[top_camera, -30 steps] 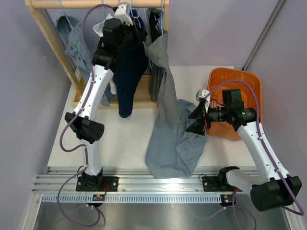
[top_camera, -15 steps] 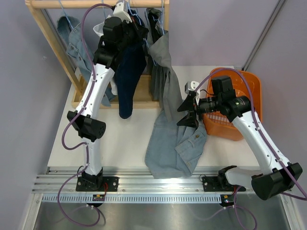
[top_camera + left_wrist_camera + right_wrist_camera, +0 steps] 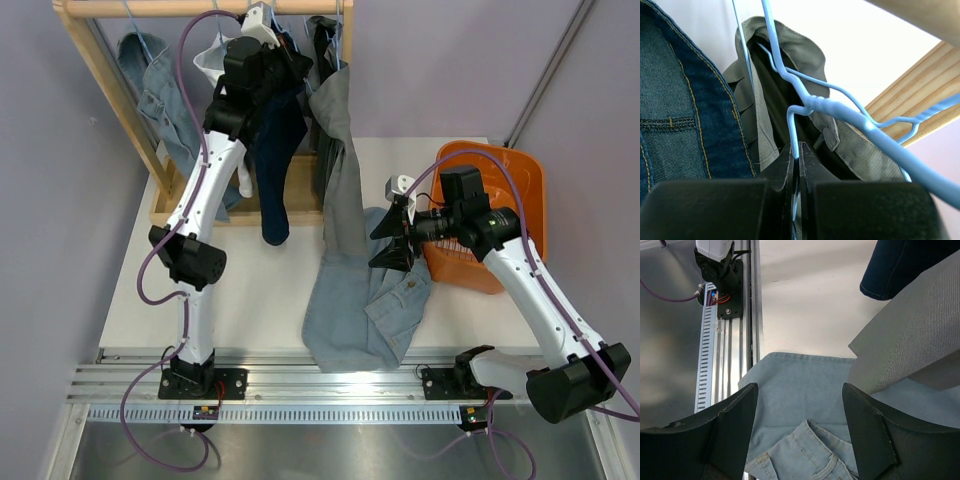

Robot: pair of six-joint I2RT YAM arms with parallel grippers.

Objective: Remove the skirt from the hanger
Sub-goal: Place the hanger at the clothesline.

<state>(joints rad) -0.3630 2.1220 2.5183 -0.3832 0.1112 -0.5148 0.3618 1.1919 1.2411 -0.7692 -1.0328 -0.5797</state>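
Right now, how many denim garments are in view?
3: faded denim hanging at the left end of the rack, dark denim hanging mid-rack, light-blue denim lying on the table. The crowded rack may hide more.

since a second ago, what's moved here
The right gripper, jaws open, swung left from the orange basket toward the hanging grey garment. The left arm shifted slightly right, the dark denim garment swinging with it. The left gripper stays shut on the blue wire hanger; the light denim garment on the table has not moved.
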